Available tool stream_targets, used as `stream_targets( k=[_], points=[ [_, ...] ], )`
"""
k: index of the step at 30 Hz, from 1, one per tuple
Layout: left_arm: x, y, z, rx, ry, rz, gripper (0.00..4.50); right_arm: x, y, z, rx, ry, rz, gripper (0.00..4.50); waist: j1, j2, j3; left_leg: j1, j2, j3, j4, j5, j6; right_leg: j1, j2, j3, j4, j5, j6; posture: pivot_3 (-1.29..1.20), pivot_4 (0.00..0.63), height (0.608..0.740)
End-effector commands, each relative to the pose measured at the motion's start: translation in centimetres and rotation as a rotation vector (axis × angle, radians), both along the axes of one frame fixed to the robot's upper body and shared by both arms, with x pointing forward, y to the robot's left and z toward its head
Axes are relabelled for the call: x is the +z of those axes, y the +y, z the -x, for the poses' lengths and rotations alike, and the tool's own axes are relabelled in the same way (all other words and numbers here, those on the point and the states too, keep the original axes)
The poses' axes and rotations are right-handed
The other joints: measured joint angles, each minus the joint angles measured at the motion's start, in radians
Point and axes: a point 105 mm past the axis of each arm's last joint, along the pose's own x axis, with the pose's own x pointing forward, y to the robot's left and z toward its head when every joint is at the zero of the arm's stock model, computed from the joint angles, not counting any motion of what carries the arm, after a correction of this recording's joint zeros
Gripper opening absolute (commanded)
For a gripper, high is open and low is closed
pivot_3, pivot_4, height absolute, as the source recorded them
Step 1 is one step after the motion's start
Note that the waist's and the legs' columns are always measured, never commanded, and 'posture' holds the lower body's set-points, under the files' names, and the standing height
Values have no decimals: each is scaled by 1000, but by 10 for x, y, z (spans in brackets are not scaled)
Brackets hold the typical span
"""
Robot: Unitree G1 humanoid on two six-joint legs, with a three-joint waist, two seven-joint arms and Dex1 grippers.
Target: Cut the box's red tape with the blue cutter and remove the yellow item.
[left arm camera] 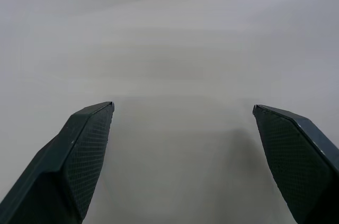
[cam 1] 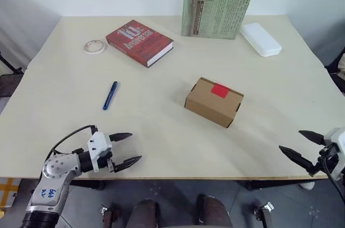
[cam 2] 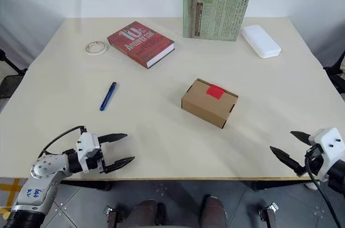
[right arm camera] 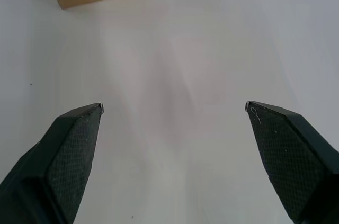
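1. The left gripper (cam 1: 125, 149) hovers over the near edge of the desk (cam 1: 161, 142), nearer than the box and off to its left. Its fingers (left arm camera: 79, 155) are spread wide with nothing between them, probably readied for a first pick.
2. The right gripper (cam 1: 302, 148) hangs at the near right corner of the desk, nearer than the box and to its right. Its fingers (right arm camera: 69, 155) are likewise spread wide and empty, touching nothing.
3. The blue cutter (cam 1: 110, 95) lies flat on the desk, well to the left of the box, on the left gripper's side, so that arm seems the natural one to fetch it.
4. The box (cam 1: 214, 101) sits closed near the middle of the desk, with the red tape (cam 1: 220, 90) across its top seam, uncut. The yellow item is presumably sealed inside.
5. Beyond the box to the left lie a red hardcover book (cam 1: 139, 42) and a white tape roll (cam 1: 94, 47).
6. Straight beyond the box a green book (cam 1: 214, 14) stands upright, a flat white case (cam 1: 260, 39) just to its right.
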Motion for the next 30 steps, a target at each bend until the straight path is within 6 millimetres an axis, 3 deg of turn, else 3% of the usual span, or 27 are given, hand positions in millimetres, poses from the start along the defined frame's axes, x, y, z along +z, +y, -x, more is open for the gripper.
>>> stream_targets(
  k=[1, 4, 17, 18, 21, 30],
  points=[
    [3, -4, -5, 17, -22, 11, 4463, 7, 0, -4, 8, -5, 8, 4500, 3, 0, 0, 0, 0, 0, 0, 0, 0, 0, 0, 0, 0, 0, 0, 0, 150, 740],
    [-2, -9, -6, 26, 55, 12, 4463, 6, 0, -8, -11, 6, -13, 4500, 7, 0, 0, 0, 0, 0, 1, 0, 0, 0, 0, 0, 0, 0, 0, 0, 150, 740],
    [10, -20, -23, 21, 26, 31, 4463, 2, 3, -10, -72, -3, 0, 4500, 14, 0, 0, 0, 0, 0, 1, 0, 0, 0, 0, 0, 1, 0, 0, 0, 150, 740],
    [11, -19, -27, 35, 10, 29, 4288, 3, 4, -11, -72, -18, 4, 4500, 14, 0, 0, 0, 0, 0, 1, 0, 0, 0, 0, 0, 1, 0, 0, 0, 150, 740],
    [13, -22, -37, 56, 16, 37, 3609, 10, 5, -15, -103, -72, -24, 3888, 14, -1, 0, 0, 0, 0, 1, 0, 0, 0, 0, 0, 1, 0, 0, 0, 150, 740],
    [13, -49, -84, 77, -11, 7, 671, 13, 16, -35, -195, -114, -24, 671, 15, -1, 1, -1, -1, 0, 3, 0, 0, 0, 0, 0, 2, 0, 0, 0, 150, 740]
  ],
)
